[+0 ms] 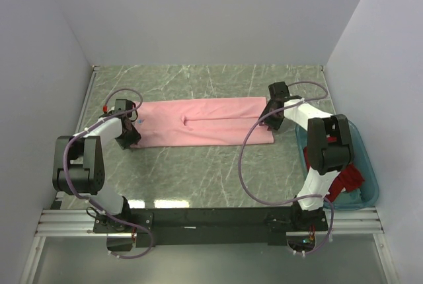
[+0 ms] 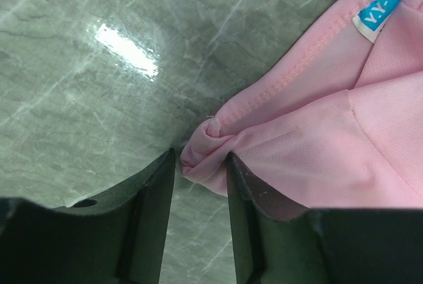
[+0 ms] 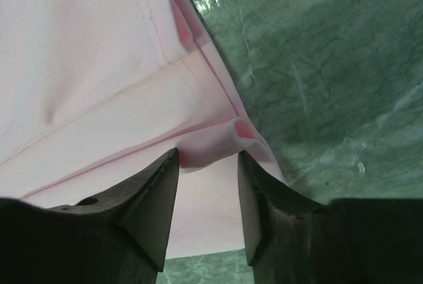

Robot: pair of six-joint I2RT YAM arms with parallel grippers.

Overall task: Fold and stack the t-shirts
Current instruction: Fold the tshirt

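1. The pink t-shirt [image 1: 205,122] lies flat on the green marbled tabletop [image 1: 198,178], folded into a long band that runs left to right across the middle.
2. The left claw [image 2: 200,160] is at the band's left end, clamped on a bunched corner of pink cloth. The bunch fills the gap between the two dark fingertips and touches both.
3. A blue-and-white label [image 2: 381,3] is sewn at a seam of the shirt, well apart from that corner.
4. The right claw [image 3: 207,157] is at the band's right end. Its fingers stand either side of a raised fold near the hem, with cloth touching both tips. Whether the fold is gripped tight I cannot tell.
5. The red t-shirt [image 1: 349,179] lies crumpled in the teal tub [image 1: 371,188] at the tabletop's right edge, apart from the pink one.
6. The right arm's upper links rise over the tub and hide part of it from above.
7. A purple cable [image 1: 242,158] loops from the right arm over the bare tabletop, just in front of the band's right end.
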